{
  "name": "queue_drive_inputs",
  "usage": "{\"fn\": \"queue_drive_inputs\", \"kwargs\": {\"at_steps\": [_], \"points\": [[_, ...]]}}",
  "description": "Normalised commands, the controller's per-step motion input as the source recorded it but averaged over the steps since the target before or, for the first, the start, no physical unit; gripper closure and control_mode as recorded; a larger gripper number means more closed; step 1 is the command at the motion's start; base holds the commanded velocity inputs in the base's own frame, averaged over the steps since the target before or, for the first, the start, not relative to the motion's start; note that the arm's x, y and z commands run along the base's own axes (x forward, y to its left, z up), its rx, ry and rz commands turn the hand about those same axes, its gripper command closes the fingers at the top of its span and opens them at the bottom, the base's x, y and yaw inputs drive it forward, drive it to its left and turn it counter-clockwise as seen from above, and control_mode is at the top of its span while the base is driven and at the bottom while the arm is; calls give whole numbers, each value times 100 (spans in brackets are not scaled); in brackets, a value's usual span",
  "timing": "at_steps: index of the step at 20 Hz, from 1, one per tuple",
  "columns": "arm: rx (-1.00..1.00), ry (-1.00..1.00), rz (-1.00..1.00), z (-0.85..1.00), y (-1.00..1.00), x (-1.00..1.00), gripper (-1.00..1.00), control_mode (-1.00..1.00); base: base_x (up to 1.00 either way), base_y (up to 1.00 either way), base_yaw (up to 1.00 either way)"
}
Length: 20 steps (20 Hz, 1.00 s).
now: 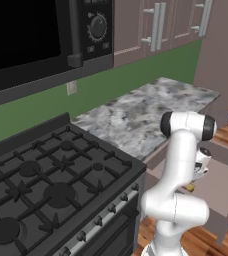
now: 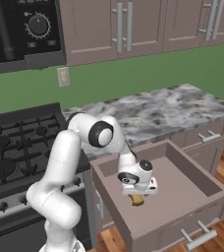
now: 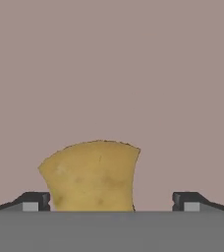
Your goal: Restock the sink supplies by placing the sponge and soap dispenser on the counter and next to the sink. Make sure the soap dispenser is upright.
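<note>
Gripper [image 3: 111, 202] hangs inside the pulled-out drawer [image 2: 182, 184], fingers spread wide apart, straddling the sponge [image 3: 92, 177] lying on the drawer floor.

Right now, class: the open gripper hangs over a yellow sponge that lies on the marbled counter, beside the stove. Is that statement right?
Not quite. The sponge lies inside the open drawer below the counter, not on it; the right base view shows this. The rest holds: the gripper is open above the sponge, fingertips apart on either side in the hand view.
</note>
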Motion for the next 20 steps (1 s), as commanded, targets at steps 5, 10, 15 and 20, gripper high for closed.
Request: {"fn": "queue_drive_inputs", "kwargs": {"at_steps": [5, 10, 15, 20], "points": [[-3, 0, 4, -59, 7, 8, -100, -100, 0, 0, 0], [-5, 0, 2, -53, 22, 0, 100, -100, 0, 0, 0], [-1, -3, 0, -11, 12, 0, 100, -100, 0, 0, 0], [0, -4, 0, 86, -4, -2, 100, -100, 0, 0, 0]]}}
